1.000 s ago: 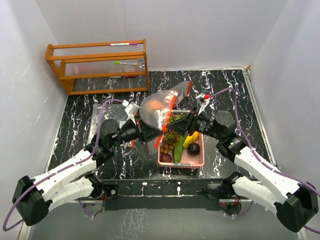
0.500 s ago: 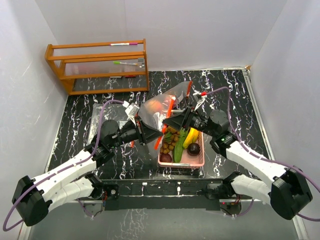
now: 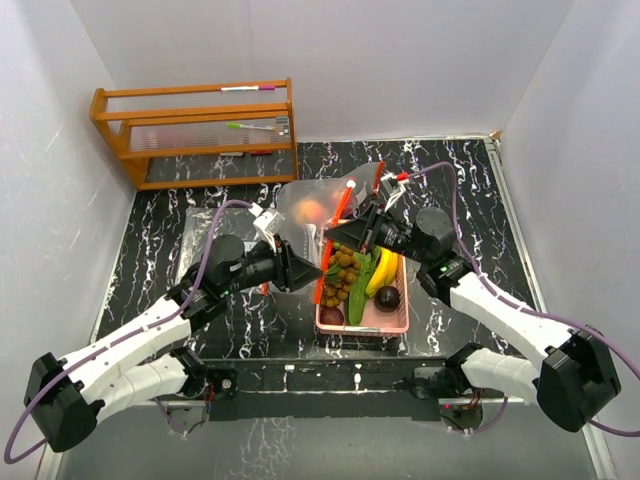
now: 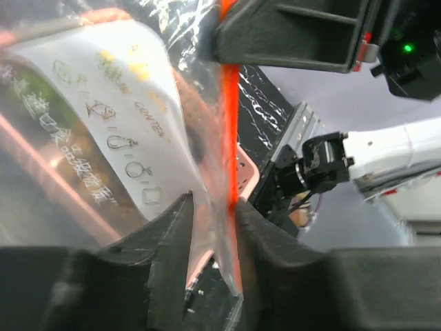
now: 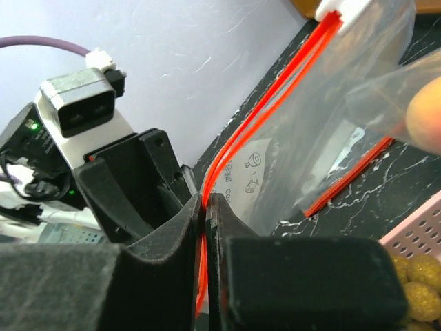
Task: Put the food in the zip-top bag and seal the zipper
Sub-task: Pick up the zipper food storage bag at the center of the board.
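Zip-top bag hangs mid-table, just far-left of the pink basket holding the food; tabletop stretches right to the wall.

Left wrist: we find the left gripper slightly parted astride the orange zipper.

Right wrist: the right gripper pinches that zipper tight.

A black bench veined with white carries everything. A pink plastic basket sits on it near the front edge, around the middle. Well behind the basket and to its left, a wooden rack stands against the back wall. Left of the basket lies a flat, translucent sheet, partly hidden by an arm.
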